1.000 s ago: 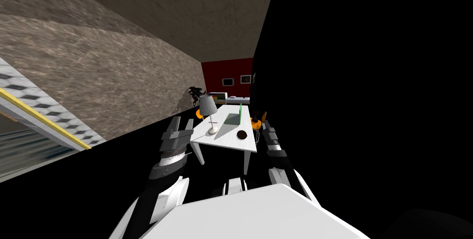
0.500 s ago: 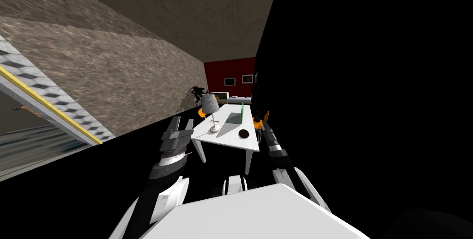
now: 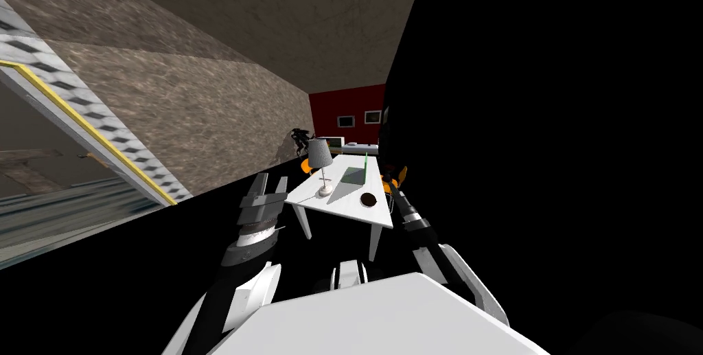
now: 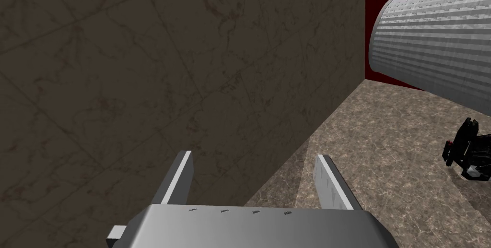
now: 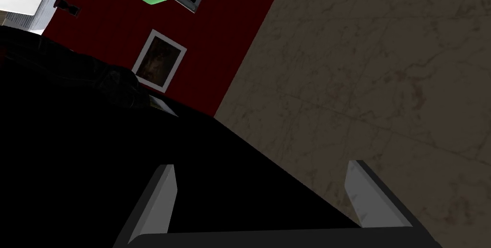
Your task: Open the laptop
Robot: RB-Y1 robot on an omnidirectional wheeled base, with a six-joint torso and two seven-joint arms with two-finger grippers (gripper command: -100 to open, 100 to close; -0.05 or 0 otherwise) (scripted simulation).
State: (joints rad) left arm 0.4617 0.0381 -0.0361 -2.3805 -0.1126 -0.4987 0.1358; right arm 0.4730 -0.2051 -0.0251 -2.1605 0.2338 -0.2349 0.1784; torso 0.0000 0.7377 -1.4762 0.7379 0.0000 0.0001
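**A:** Where's the laptop?

**B:** The thin laptop with a green lid and grey base (image 3: 354, 176) sits on the white tabletop (image 3: 343, 212). It is just beside the table lamp with the pleated grey shade and white foot (image 3: 320, 154), on the lamp's side away from the left arm. Its green lid (image 3: 366, 163) already stands nearly upright, I'd judge.

**A:** And the end effectors?

**B:** The left end effector (image 3: 269, 185) hangs short of the lamp, fingers apart, holding nothing. The right end effector (image 5: 261, 187) is beyond the laptop from the lamp, blades spread wide and also empty.

**A:** How will it handle?

**B:** Light, stiff and smooth, so probably slippery for thin blades. The hinge likely resists, so the base may slide or tip. I'd take the lid's free edge at its middle, farthest from the hinge, and push gently. A screen won't stand hard pinching.
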